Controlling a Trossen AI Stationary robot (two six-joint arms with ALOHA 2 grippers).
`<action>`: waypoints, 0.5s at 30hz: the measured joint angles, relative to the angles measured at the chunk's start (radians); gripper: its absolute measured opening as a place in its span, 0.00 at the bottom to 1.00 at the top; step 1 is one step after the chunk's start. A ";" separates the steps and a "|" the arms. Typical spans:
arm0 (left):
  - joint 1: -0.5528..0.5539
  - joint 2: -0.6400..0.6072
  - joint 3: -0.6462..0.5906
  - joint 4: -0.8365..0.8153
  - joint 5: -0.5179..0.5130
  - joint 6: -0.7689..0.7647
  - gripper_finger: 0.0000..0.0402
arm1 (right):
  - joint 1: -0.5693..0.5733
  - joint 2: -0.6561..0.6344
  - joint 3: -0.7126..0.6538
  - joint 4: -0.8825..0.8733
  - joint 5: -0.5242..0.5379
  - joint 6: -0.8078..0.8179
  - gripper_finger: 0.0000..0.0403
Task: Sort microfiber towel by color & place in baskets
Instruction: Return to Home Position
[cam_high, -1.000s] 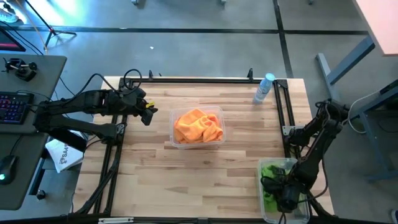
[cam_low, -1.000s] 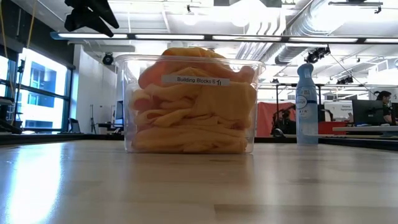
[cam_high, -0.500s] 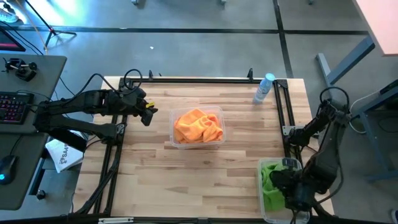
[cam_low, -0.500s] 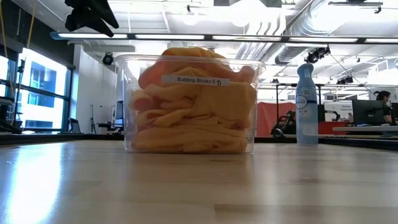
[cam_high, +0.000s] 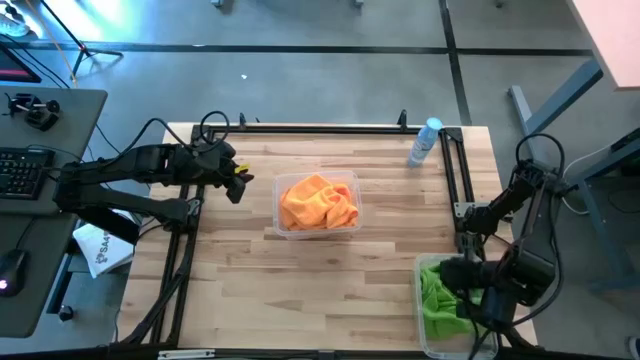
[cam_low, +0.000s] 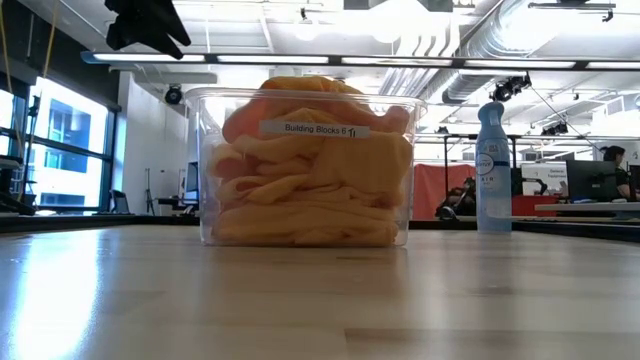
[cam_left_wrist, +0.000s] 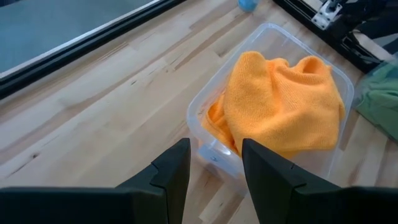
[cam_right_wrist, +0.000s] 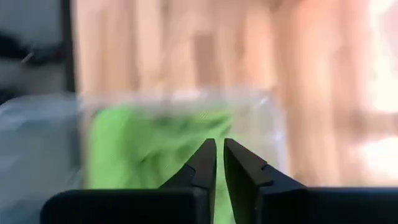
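The right wrist view is coming through smeared, so the green towel (cam_right_wrist: 143, 155) and the rim of its clear bin (cam_right_wrist: 174, 98) are blurring into the wood beyond, and I'm not making out any folds. At the lower right of the high view, the right arm (cam_high: 505, 280) is covering much of that bin. In the low view's upper left, the left gripper (cam_low: 147, 30) is showing only as a dark shape clipped by the top edge, and the left wrist view's frame is cutting the bottle (cam_left_wrist: 249, 4) down to a blue sliver.
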 joint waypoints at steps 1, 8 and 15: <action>0.000 0.000 0.000 0.000 -0.001 0.009 0.33 | -0.003 0.000 -0.007 -0.006 0.054 0.000 0.07; 0.000 0.000 0.000 0.000 -0.010 0.088 0.33 | -0.065 0.000 -0.020 -0.006 0.238 0.064 0.04; -0.014 0.007 0.001 0.003 0.005 0.194 0.21 | -0.149 0.000 -0.021 0.102 0.540 -0.093 0.00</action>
